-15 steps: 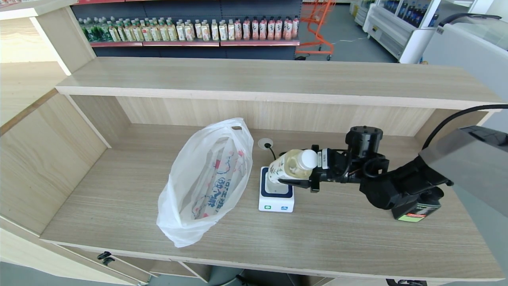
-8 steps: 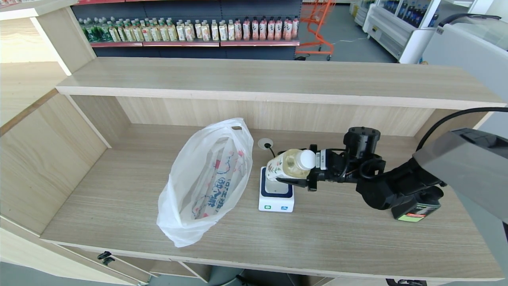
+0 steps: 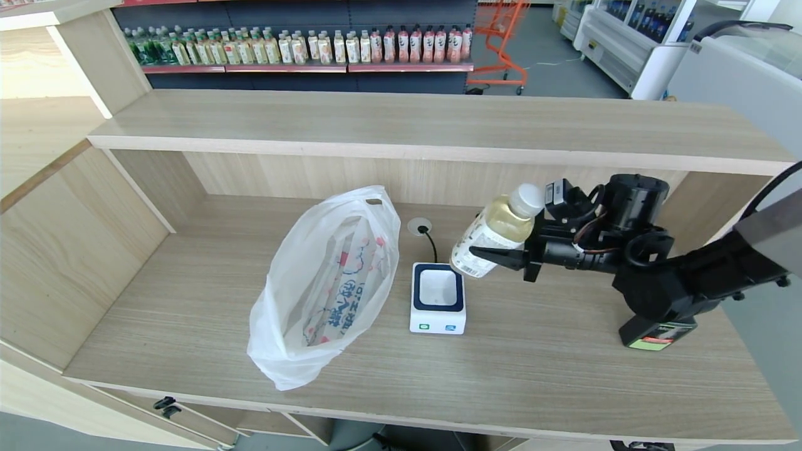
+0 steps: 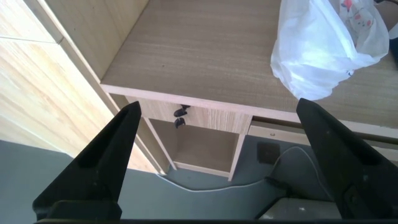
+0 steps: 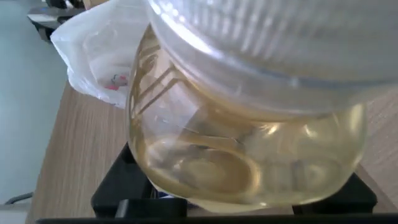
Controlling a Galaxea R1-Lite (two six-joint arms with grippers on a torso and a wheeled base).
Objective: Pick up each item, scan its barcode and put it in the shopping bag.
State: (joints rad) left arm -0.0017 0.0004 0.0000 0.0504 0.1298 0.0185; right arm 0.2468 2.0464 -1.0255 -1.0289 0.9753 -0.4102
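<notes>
R gripper [image 3: 490, 248] clamps one clear bottle [image 3: 501, 222] of pale-yellow drink: fingers closed on its sides, white cap toward the wrist, base tilted down past the fingertips. One scanner [image 3: 437, 297] sits below and just beyond those tips on the counter [image 3: 564, 376]. One white shopping bag [image 3: 326, 282], printed and empty, lies farther out. L gripper [image 4: 219, 107] hangs w/ fingers wide apart, nothing between them, bag beyond its tips. One dark container [image 3: 655, 335] stands back under the R arm. Bottle looks full, so prob. fairly heavy; smooth plastic, likely slippery w/ slight give. Best held mid-body, not by the cap.
</notes>
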